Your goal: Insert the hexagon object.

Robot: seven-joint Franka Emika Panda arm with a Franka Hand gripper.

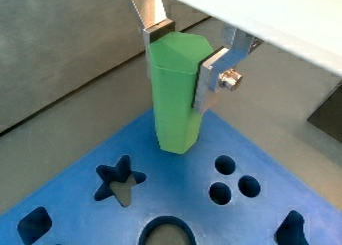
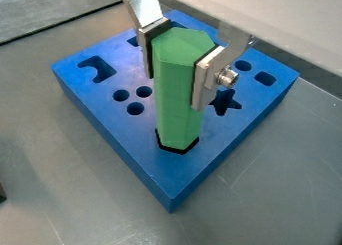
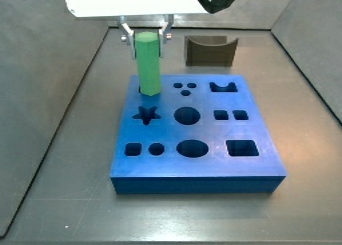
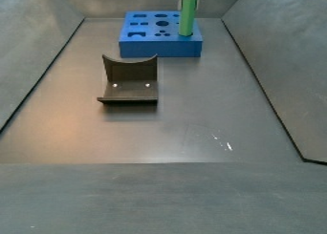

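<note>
My gripper (image 1: pixel 186 54) is shut on the hexagon object (image 1: pixel 174 99), a bright green peg held upright by its top end. Both wrist views show a silver finger (image 2: pixel 211 74) on each side of the peg (image 2: pixel 177 94). The peg's lower end meets the blue block (image 2: pixel 127 144) at a hexagonal hole near one corner, and a dark rim shows around its base. In a side view the gripper (image 3: pixel 147 34) hangs over the block's far left part (image 3: pixel 201 181) with the peg (image 3: pixel 148 69) standing behind the star hole (image 3: pixel 147 116). It also shows in another side view (image 4: pixel 186 13).
The blue block (image 4: pixel 160 45) has several other shaped holes: star, round, square and notched ones. A dark grey curved piece (image 3: pixel 210 51) stands behind the block; in a side view it (image 4: pixel 128 80) lies mid-floor. Grey walls bound the floor on both sides.
</note>
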